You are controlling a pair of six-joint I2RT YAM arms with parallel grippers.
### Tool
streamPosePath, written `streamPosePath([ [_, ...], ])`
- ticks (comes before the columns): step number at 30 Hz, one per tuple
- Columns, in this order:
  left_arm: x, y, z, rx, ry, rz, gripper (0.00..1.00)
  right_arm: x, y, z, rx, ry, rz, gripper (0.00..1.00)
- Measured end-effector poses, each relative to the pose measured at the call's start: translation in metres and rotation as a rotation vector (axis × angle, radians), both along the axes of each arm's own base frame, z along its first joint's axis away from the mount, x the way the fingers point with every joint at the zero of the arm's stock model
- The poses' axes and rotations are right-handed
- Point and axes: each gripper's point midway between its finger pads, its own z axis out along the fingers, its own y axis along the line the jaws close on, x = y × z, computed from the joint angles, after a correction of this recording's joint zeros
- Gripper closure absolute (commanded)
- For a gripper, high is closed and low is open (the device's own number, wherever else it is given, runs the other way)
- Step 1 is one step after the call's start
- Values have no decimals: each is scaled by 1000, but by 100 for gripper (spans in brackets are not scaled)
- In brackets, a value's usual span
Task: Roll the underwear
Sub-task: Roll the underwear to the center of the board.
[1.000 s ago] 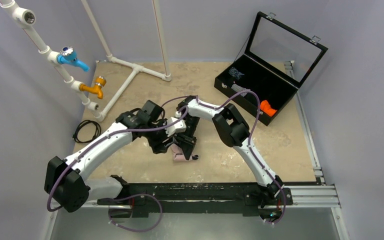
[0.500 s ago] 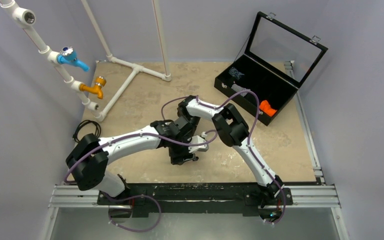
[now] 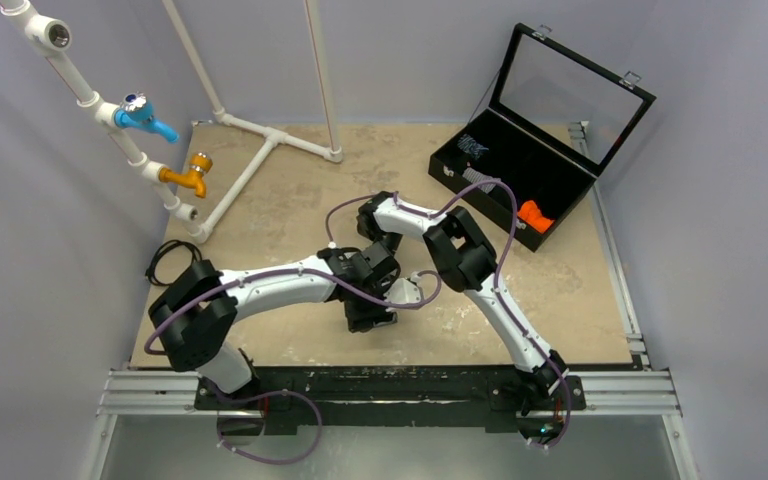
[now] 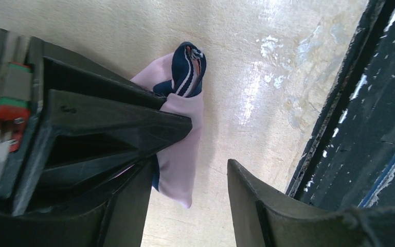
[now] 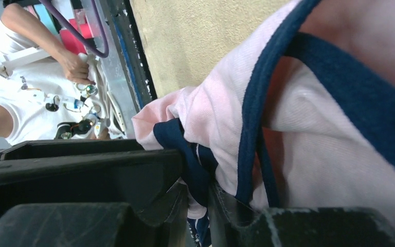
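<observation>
The underwear (image 4: pixel 182 131) is a bunched pale pink fabric with navy trim, standing off the tan table (image 4: pixel 267 62) near its front edge. My right gripper (image 5: pixel 198 194) is shut on a navy-edged fold of the underwear (image 5: pixel 308 128); its black body (image 4: pixel 97 121) covers the cloth's left side in the left wrist view. My left gripper (image 4: pixel 190 165) is open beside it, the pink tip hanging against its left finger (image 4: pixel 128 206). In the top view both grippers (image 3: pixel 370 300) meet mid-table and hide the cloth.
An open black case (image 3: pixel 520 190) at the back right holds an orange rolled cloth (image 3: pixel 535 215). White pipes with a blue tap (image 3: pixel 145 115) and an orange tap (image 3: pixel 190 175) stand at the left. A black cable coil (image 3: pixel 172 262) lies nearby. The black rail (image 4: pixel 349 128) edges the table's front.
My left arm has swung in from the left and stretched toward the middle; its gripper now sits over the underwear, which showed pink in the top view a second ago.
</observation>
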Motion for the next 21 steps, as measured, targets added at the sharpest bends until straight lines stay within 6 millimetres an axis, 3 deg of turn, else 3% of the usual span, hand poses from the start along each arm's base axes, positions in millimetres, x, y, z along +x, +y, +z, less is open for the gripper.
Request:
streamPosePath([
  [7,-1,5,-16,82,14,15,50,1,0,-1,0,2,-3,82],
  [11,0,4,-19,119,9,20,70,1,-1,-1,1,1,-3,81],
  [16,4,4,-20,150,10,44,100,0,0,1,0,11,-9,61],
  [21,-2,7,-20,167,30,38,100,1,-4,8,6,25,-32,56],
])
